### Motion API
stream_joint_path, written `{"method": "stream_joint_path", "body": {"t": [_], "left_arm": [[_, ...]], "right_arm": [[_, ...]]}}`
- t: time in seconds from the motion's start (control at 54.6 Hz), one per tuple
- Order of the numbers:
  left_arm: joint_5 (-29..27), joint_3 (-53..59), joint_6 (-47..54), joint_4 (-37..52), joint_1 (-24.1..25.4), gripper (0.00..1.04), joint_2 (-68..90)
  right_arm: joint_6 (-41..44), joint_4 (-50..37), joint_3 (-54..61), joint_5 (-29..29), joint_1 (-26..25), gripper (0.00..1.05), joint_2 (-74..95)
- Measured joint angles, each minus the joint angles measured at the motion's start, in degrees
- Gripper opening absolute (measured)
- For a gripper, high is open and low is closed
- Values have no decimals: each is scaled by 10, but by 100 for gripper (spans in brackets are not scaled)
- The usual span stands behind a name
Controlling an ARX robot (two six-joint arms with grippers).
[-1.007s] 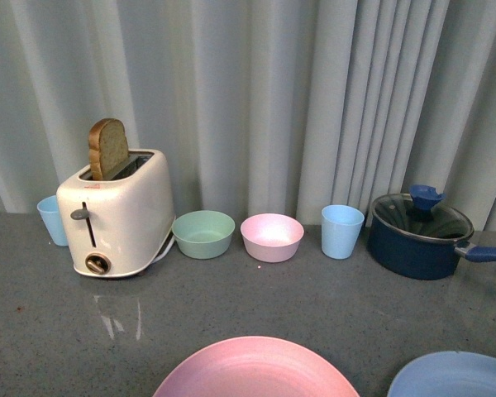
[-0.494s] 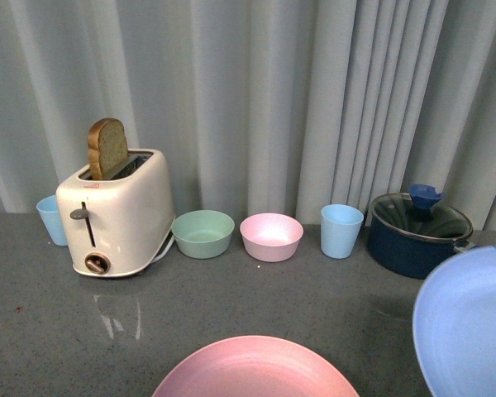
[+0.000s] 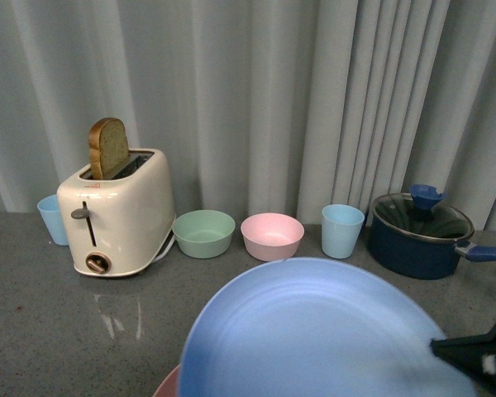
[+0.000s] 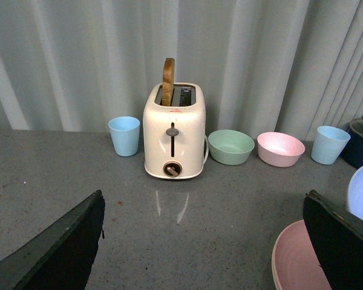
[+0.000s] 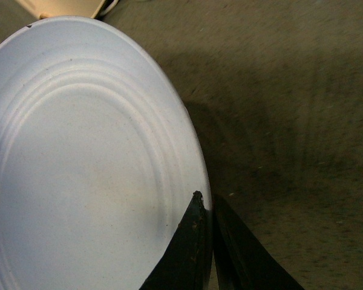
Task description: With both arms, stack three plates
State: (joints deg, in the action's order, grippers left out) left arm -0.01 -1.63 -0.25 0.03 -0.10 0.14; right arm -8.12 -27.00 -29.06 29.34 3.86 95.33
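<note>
in the lower half of the front view the light blue plate (image 3: 314,331) hides most of the pink plate (image 3: 167,385), its lower-right rim pinched by the right gripper (image 3: 478,357), while the left gripper (image 4: 204,199) gapes wide and empty over the worktop (image 4: 48,181).

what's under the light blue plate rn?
Under the round matte light blue plate, only a sliver of the round matte pink plate shows; the rest is covered. No beige plate visible.
</note>
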Motion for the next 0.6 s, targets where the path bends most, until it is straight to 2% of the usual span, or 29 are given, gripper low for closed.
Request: {"method": "stream_joint_path", "body": {"t": [0.128,0.604], "left_arm": [[0,0,0,0,0,98,0],[0,0,0,0,0,98,0]], "right_arm": [[-16,-12,0,-7,28,3,26],[-17,-17,-24,-23,52,3,92]]}}
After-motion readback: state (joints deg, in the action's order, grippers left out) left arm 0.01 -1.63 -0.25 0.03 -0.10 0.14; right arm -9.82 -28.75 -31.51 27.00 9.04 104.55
